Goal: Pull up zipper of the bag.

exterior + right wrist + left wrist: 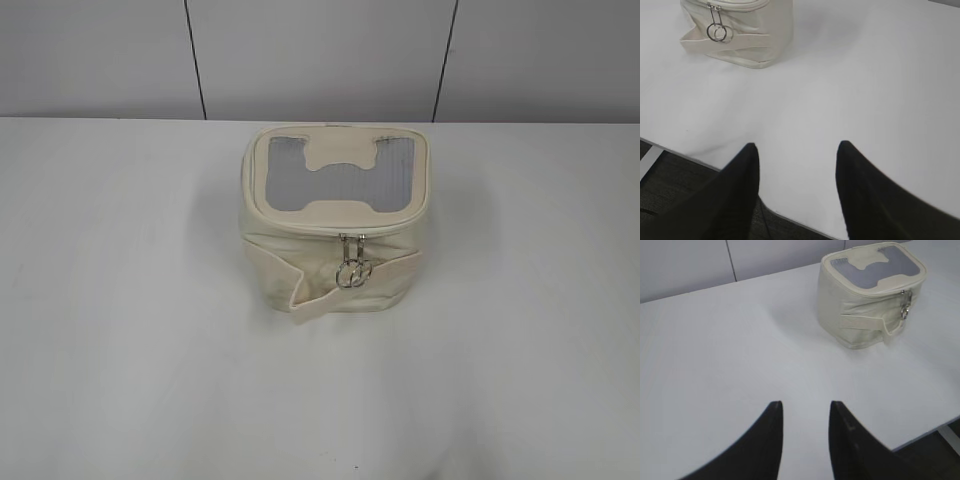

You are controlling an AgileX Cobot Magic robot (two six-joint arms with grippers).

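Only the fingers of the two grippers show. The left gripper (805, 407) has two matte black fingers, broad at the base, curving inward and tapering to blunt rounded tips. The right gripper (796, 149) has the same smooth black curved fingers. No markings, screws or cables are visible.

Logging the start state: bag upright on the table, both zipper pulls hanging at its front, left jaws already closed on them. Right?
Not quite. The left gripper is open, well short of the bag, as the left wrist view shows; the pulls hang free.
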